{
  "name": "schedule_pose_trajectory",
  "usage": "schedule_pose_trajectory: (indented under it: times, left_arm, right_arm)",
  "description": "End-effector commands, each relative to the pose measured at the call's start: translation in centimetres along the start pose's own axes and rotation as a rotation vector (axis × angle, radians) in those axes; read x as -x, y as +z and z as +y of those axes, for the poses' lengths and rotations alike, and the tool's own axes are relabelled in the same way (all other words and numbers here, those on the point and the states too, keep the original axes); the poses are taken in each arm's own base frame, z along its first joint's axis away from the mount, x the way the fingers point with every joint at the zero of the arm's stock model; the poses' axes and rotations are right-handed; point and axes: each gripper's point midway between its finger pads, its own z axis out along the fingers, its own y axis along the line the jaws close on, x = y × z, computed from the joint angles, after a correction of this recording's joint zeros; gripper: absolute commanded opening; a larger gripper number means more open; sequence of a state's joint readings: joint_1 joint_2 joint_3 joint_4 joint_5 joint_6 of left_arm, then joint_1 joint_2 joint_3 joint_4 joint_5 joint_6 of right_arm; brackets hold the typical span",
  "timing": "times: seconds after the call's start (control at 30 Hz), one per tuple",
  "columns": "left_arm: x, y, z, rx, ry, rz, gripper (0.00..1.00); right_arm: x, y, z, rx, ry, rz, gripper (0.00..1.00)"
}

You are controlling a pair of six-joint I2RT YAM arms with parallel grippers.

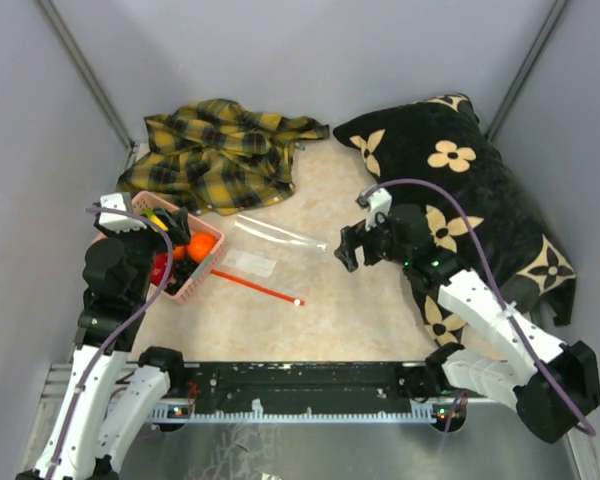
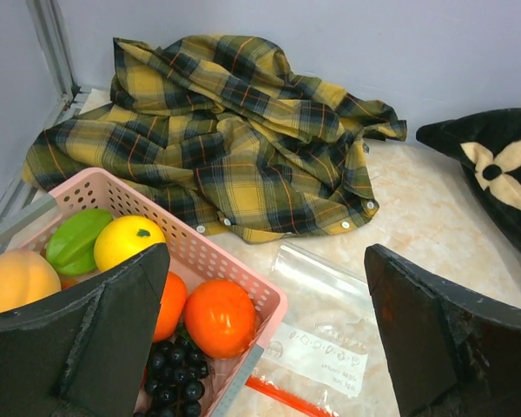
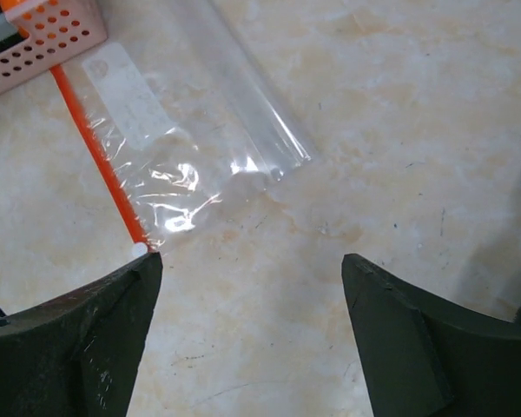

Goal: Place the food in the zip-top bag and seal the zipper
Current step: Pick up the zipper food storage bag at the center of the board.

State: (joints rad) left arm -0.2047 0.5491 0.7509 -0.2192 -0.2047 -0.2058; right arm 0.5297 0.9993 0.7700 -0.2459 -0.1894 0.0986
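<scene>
The food lies in a pink basket at the left: an orange ball, a yellow lemon, a green piece and dark grapes. My left gripper hangs open above the basket, holding nothing. The clear zip-top bag lies flat on the table just right of the basket, white label up. Its red zipper runs along the near edge and ends at a white slider. My right gripper is open over bare table, its fingers well above it, back and right of the slider.
A crumpled yellow plaid shirt lies at the back left, touching the basket's far side. A black pillow with cream flowers fills the right side, under my right arm. Grey walls close in the table on three sides.
</scene>
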Motion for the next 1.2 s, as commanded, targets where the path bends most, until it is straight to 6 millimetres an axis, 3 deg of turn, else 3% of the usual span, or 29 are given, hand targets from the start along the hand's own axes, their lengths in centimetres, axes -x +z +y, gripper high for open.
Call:
schedule_pose_trajectory:
  times: [0.0, 0.43, 0.67, 1.0, 1.17]
  left_arm:
    - [0.0, 0.2, -0.2, -0.014, -0.001, 0.007, 1.0]
    - [-0.4, 0.6, 0.3, 0.017, 0.003, 0.025, 1.0]
    - [-0.5, 0.6, 0.2, 0.012, 0.005, 0.03, 1.0]
    - [-0.5, 0.6, 0.1, 0.003, 0.004, 0.031, 1.0]
    - [-0.6, 0.6, 0.1, 0.002, 0.004, 0.031, 1.0]
  right_arm:
    - [1.4, 1.9, 2.2, 0.027, -0.142, 0.007, 0.85]
    - [-6.9, 10.1, 9.6, 0.233, -0.454, 0.386, 0.83]
    - [-9.8, 13.2, 10.1, 0.244, -0.521, 0.51, 0.82]
    - [-12.5, 13.7, 11.4, 0.294, -0.568, 0.633, 0.82]
    - [-13.8, 14.6, 9.9, 0.202, -0.602, 0.695, 0.82]
